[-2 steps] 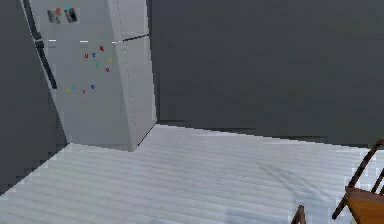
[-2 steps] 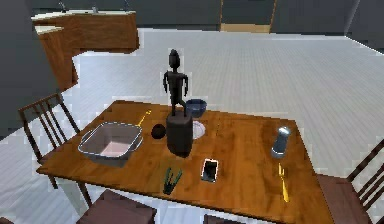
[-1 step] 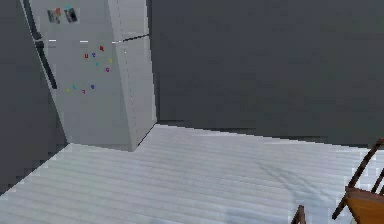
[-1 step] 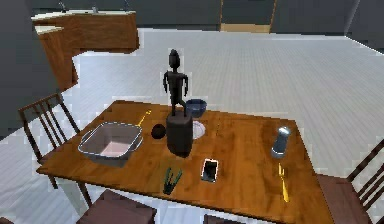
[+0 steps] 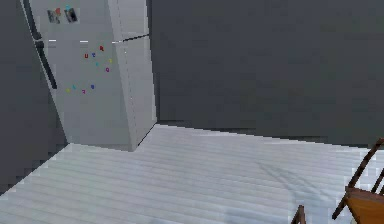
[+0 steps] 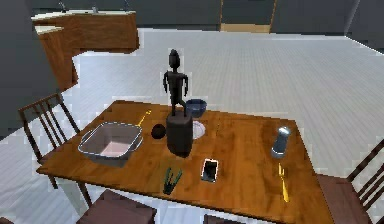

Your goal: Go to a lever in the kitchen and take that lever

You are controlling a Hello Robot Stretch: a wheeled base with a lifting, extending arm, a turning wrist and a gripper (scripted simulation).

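Observation:
A wooden dining table [image 6: 240, 150] stands in the arm side view. On it are a dark figure statue [image 6: 177, 85] on a dark round base, a metal pan [image 6: 110, 142], a blue bowl [image 6: 196, 106], a phone [image 6: 210, 169] and a grey-blue cup [image 6: 281, 141]. A slim yellow-handled tool [image 6: 284, 184] lies near the table's right end. A thin yellow stick [image 6: 145, 118] lies left of the statue, next to a small dark round object [image 6: 156, 130]. A dark green utensil [image 6: 171, 180] lies near the front edge.
A grey fridge [image 5: 100, 70] with magnets stands against a dark wall at the forward view's left, with white floor before it. A wooden chair [image 5: 365, 190] pokes in at bottom right. Chairs [image 6: 45, 120] flank the table. Wooden counters [image 6: 85, 30] stand far left.

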